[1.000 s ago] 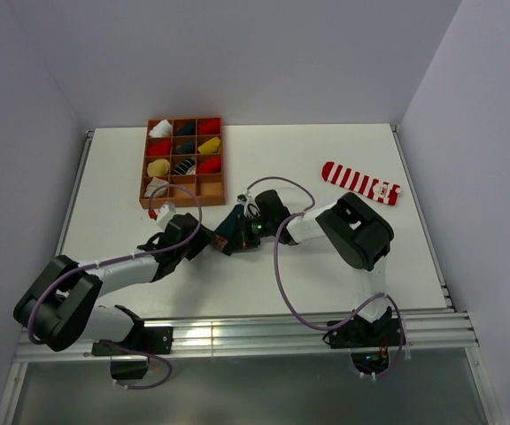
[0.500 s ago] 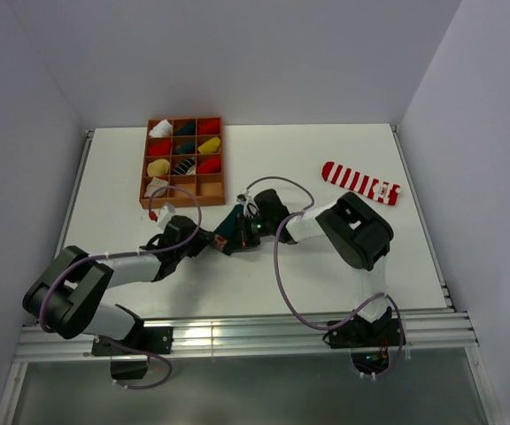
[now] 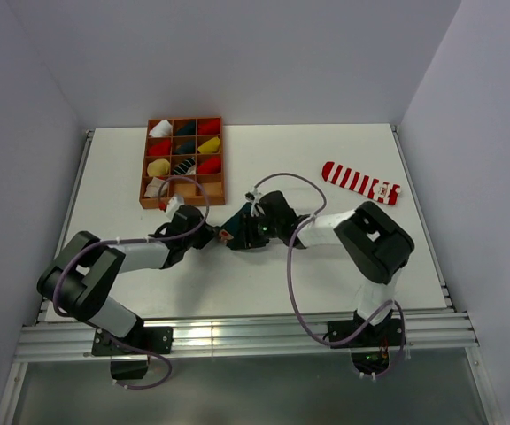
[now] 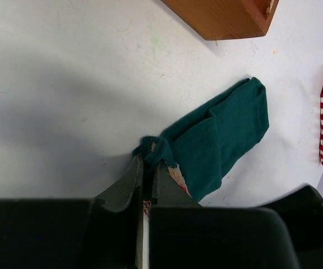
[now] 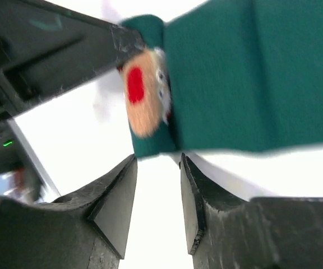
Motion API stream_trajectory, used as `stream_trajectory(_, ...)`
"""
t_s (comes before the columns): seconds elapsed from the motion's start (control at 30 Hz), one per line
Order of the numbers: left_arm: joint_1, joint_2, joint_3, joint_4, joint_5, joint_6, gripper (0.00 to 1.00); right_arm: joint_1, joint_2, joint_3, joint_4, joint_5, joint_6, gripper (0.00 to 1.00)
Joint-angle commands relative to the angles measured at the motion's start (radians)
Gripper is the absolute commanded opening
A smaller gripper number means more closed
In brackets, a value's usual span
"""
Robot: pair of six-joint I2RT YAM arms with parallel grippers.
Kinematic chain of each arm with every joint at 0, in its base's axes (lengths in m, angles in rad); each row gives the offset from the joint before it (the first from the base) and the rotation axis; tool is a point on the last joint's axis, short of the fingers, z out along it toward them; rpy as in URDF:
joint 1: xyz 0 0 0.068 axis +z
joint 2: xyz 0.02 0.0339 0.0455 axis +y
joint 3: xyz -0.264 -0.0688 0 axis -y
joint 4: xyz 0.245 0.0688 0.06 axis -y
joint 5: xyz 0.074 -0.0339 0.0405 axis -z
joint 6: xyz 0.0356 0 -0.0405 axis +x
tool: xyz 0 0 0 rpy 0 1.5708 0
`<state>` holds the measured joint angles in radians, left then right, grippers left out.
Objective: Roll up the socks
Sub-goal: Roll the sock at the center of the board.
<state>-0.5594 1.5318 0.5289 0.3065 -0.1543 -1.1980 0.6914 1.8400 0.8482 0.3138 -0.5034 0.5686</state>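
The left gripper [image 4: 148,163] pinches the bunched end of the dark green sock [image 4: 223,134], while the right gripper [image 5: 157,168] stands narrowly parted just beside it, empty.

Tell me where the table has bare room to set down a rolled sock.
Free: the far middle of the table, between the orange tray and the striped sock; also the near strip before the green sock. Crowded: the centre, where the left end effector and right end effector meet at that sock.

Left arm [image 3: 135,257] and right arm [image 3: 370,243] built of black joints and grey-white links, purple cables [image 3: 290,283] looped alongside, fingers [image 5: 114,196] moulded dark grey, scuffed
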Motion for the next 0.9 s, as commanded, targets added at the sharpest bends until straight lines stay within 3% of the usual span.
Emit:
stream_trajectory(0.0, 0.004, 0.062, 0.028, -0.182, 0.007, 0.067, 0.01, 0.037, -0.14, -0.046, -0.117, 0.259, -0.104, 0.45)
stream_trajectory(0.27, -0.005, 0.071, 0.078, -0.244, 0.021, 0.109, 0.01, 0.259, -0.285, -0.064, -0.085, 0.751, -0.292, 0.48)
stream_trajectory(0.4, -0.027, 0.068, 0.112, -0.28, -0.001, 0.121, 0.01, 0.338, -0.26, -0.029, -0.053, 0.87, -0.377, 0.51)
stream_trajectory(0.87, -0.059, 0.062, 0.137, -0.303, -0.024, 0.127, 0.01, 0.407, -0.085, 0.052, -0.004, 0.925, -0.549, 0.53)
